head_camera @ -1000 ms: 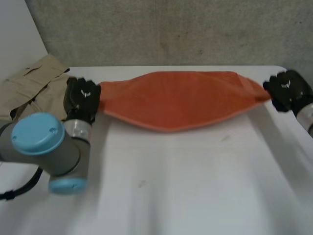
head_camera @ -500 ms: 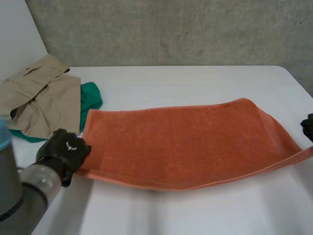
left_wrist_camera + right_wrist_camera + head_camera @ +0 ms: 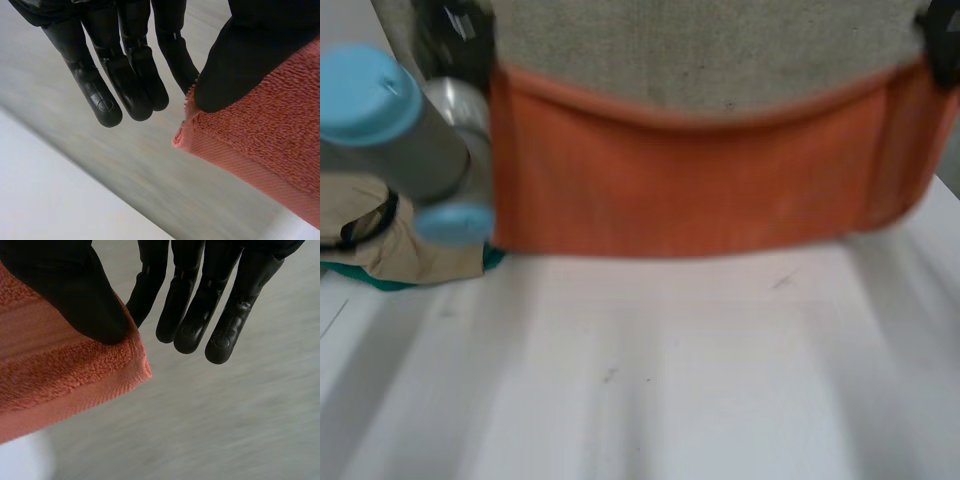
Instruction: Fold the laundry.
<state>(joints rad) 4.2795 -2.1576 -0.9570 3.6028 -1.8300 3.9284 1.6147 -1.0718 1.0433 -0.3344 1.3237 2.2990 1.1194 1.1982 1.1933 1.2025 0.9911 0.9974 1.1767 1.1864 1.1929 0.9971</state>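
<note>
Hanging cloth: the orange terry towel [image 3: 690, 180] spans the gap between the two hands and sags in a shallow curve, with its lower edge close over the white table [image 3: 670, 400]; whether it touches cannot be told.
Left hand: the black left hand [image 3: 125, 65] pinches one top corner of the towel between its thumb and the nearest finger, while the other fingers hang straight and clear of the cloth.
Right hand: the black right hand [image 3: 200, 300] nips the opposite top corner under its thumb in the same way, with the remaining fingers straight beside the cloth.
Reason for the hold: gripping both top corners up high probably lets the towel's own weight pull it flat, ready to be laid down along a fold line.
Pile: a beige garment [image 3: 380, 235] and a green cloth [image 3: 380, 282] lie on the table well below the left hand's fingers.
Change from half a second ago: then the towel lay spread on the table with the hands low at its corners; now it is hoisted in front of the grey wall [image 3: 720, 50].
</note>
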